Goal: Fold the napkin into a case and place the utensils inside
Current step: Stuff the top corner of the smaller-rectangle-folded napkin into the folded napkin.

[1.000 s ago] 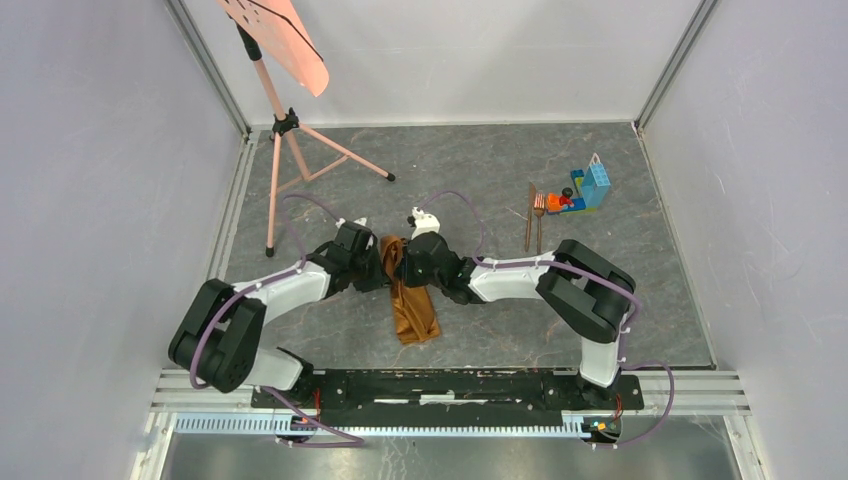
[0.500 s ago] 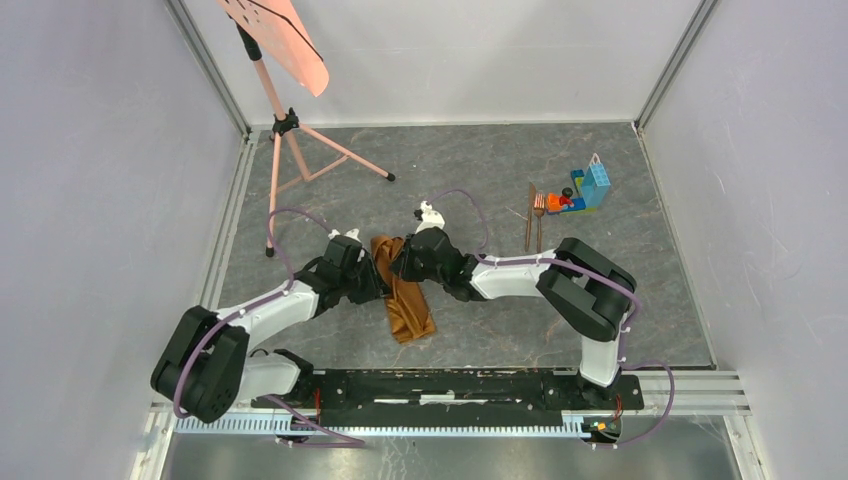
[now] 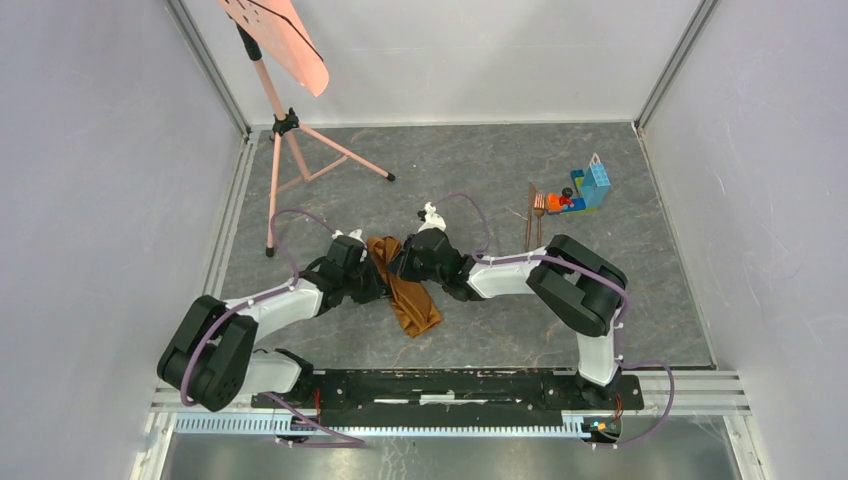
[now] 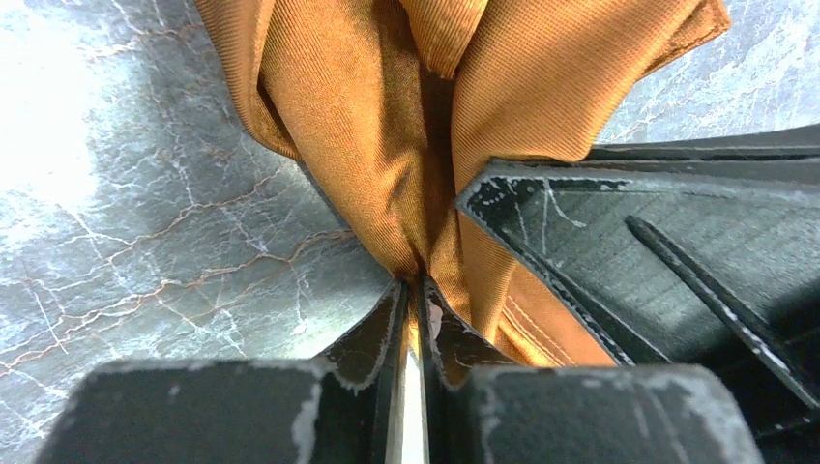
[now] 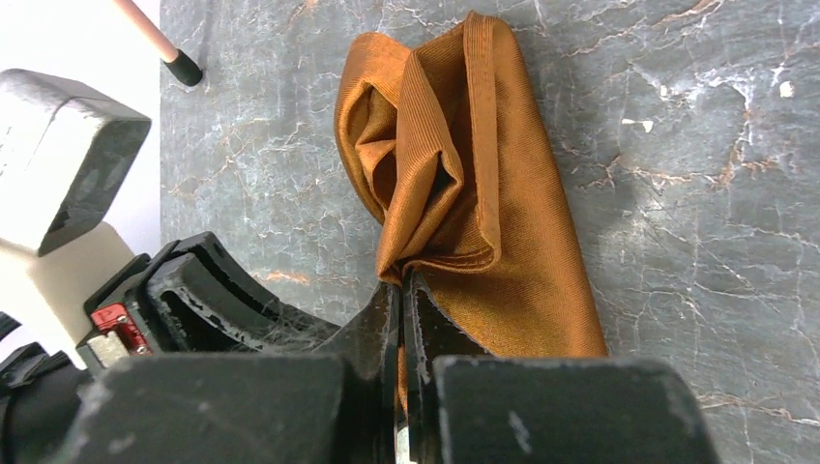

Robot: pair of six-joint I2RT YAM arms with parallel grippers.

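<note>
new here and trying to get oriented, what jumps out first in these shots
A crumpled rust-orange satin napkin lies mid-table, pinched from both sides by the left pincer and the right pincer. Far right, a dark fork and knife lie beside a colourful toy brick pile; far left stands a salmon-pink sheet on a tripod.

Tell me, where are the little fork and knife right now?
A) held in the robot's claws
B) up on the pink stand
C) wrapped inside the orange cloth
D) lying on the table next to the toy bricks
D: the utensils lie bare on the table right beside the toy bricks, well away from the napkin.
</note>
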